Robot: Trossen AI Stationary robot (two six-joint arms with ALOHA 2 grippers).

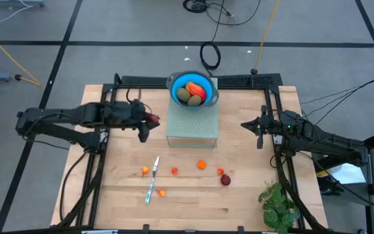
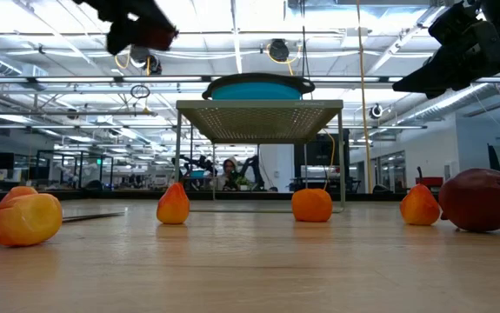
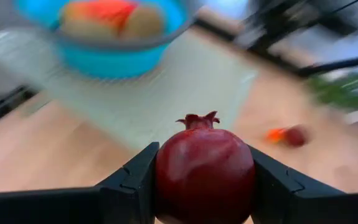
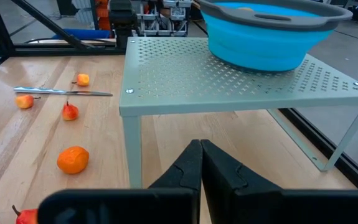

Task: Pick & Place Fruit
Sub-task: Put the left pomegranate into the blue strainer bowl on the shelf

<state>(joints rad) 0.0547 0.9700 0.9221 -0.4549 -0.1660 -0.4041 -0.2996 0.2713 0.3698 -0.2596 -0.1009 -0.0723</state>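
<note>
Up high, left gripper (image 3: pixel 203 186) fingers clamp a dark red pomegranate (image 3: pixel 205 165) near the blue bowl (image 1: pixel 192 88); right gripper (image 4: pixel 200 168) fingers together.

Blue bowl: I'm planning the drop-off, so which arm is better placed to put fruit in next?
Left. Its fingers already clamp a dark red pomegranate near the blue bowl; the right gripper is shut and empty.
</note>
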